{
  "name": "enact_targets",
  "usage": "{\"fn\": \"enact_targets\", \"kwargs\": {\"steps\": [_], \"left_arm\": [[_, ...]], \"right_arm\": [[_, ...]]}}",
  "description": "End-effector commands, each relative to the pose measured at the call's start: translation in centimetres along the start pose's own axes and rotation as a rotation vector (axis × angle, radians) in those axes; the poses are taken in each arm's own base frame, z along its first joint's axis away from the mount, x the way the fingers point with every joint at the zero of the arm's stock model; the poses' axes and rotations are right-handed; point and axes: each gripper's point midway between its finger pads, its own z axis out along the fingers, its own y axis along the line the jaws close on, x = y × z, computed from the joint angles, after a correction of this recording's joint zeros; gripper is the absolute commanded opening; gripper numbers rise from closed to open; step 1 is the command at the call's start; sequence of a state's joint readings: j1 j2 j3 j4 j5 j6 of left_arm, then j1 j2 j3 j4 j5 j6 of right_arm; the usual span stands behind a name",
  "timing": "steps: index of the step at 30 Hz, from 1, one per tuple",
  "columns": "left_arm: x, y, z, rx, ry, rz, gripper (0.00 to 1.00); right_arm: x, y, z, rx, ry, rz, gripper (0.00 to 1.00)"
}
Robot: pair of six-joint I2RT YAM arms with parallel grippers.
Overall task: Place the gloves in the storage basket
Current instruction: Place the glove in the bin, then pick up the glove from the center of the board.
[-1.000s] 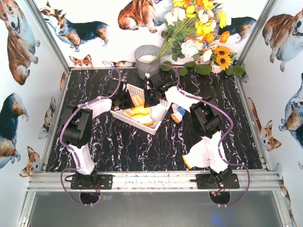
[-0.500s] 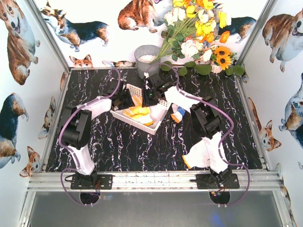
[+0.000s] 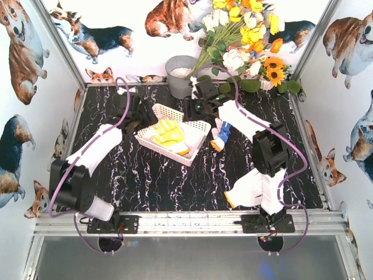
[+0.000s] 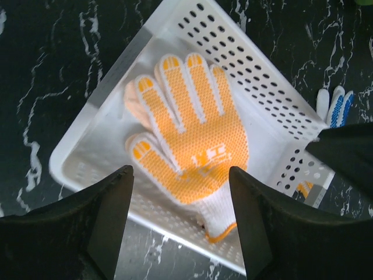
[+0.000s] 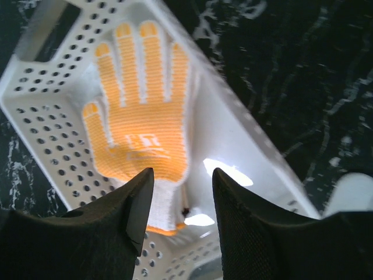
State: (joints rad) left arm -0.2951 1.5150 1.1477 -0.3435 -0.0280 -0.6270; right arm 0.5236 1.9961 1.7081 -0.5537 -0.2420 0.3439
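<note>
While our left claw (image 4: 179, 175) and right claw (image 5: 182, 175) hang spread and empty over the storage basket (image 4: 265, 102), we see one white glove with orange dots (image 4: 195, 140) framed between their fingers, untouched. It lies flat inside the basket, dotted side up, over a paler glove (image 4: 129, 96) showing only at its edge. Just beside the basket a blue-palmed glove (image 3: 220, 135) lies on the black marbled counter (image 3: 145, 181), with a grey bucket (image 3: 179, 73) farther back.
</note>
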Motion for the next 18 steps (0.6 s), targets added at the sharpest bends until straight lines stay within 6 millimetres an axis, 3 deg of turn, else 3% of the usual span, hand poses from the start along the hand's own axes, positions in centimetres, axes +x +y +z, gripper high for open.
{"fn": "enact_targets", "kwargs": {"steps": [1,5,10,14,18], "left_arm": [[1.0,2.1,-2.7,-0.081,0.006,-0.036,0.62],[1.4,2.9,-5.2,-0.088,-0.006,-0.029,0.64],[-0.8,4.4,-8.9,-0.138,-0.108,0.111,0.69],[-3.4,5.9,-12.3,-0.207,-0.193,0.223,0.79],[-4.1,7.6,-13.9,-0.245,-0.237,0.315,0.84]], "right_arm": [[-2.1,-2.3,-3.2,0.029,-0.046,-0.007,0.47],[-2.5,-4.8,-6.4,0.117,-0.088,0.009,0.48],[-0.1,-8.6,-10.5,0.242,-0.107,0.091,0.48],[4.6,-10.8,-12.9,0.320,-0.090,0.188,0.49],[9.2,-11.2,-13.5,0.343,-0.081,0.310,0.49]]}}
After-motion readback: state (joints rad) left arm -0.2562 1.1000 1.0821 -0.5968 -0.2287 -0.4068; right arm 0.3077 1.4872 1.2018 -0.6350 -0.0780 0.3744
